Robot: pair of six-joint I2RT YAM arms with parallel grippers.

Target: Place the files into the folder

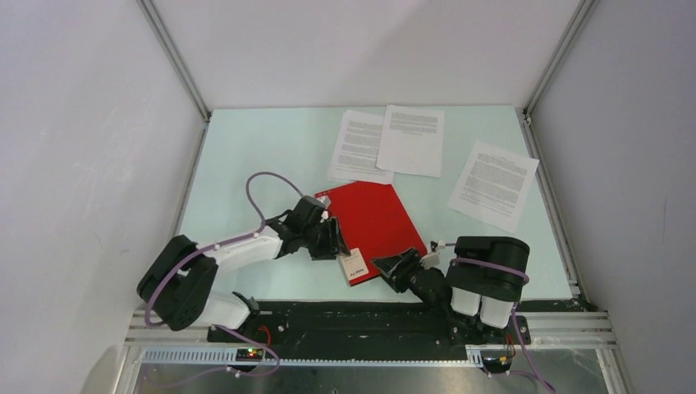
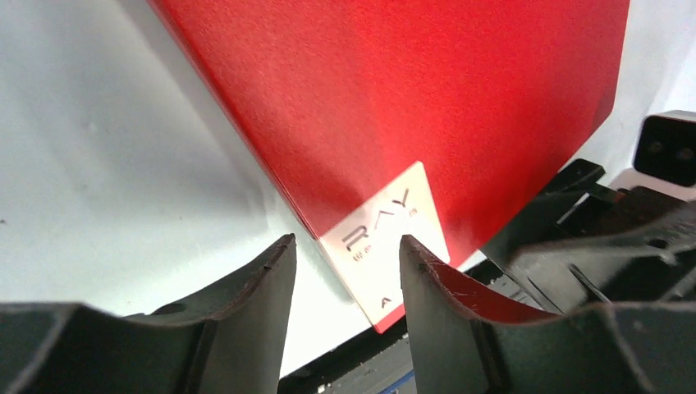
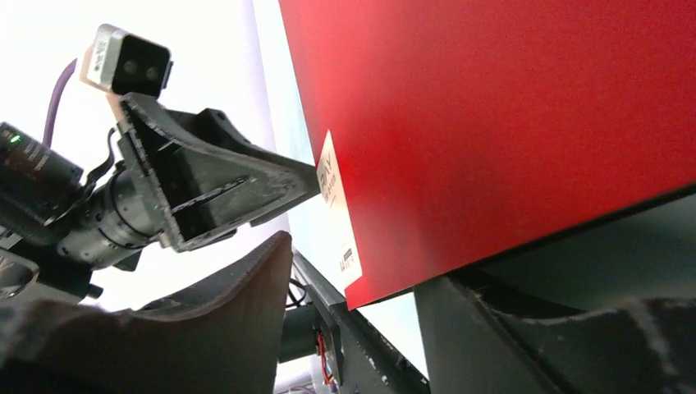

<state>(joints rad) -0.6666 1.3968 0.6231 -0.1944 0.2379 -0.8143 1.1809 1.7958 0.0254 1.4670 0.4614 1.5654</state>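
While the closed red folder [image 1: 373, 217] lies at the near middle of the table [image 1: 246, 148], three sheets [image 1: 410, 139] far behind it, the left gripper [image 1: 336, 238] and right gripper [image 1: 393, 267] sit with jaws apart at its near edge, where opening it likely means catching only the cover.

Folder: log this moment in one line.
folder closed | files outside | left pincer open at label corner | right pincer open at near edge

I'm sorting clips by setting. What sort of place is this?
Most likely a robot test cell in a lab: a pale table walled by plain white panels on metal framing, two arms bolted at its near edge, and a red folder and three printed sheets laid out.
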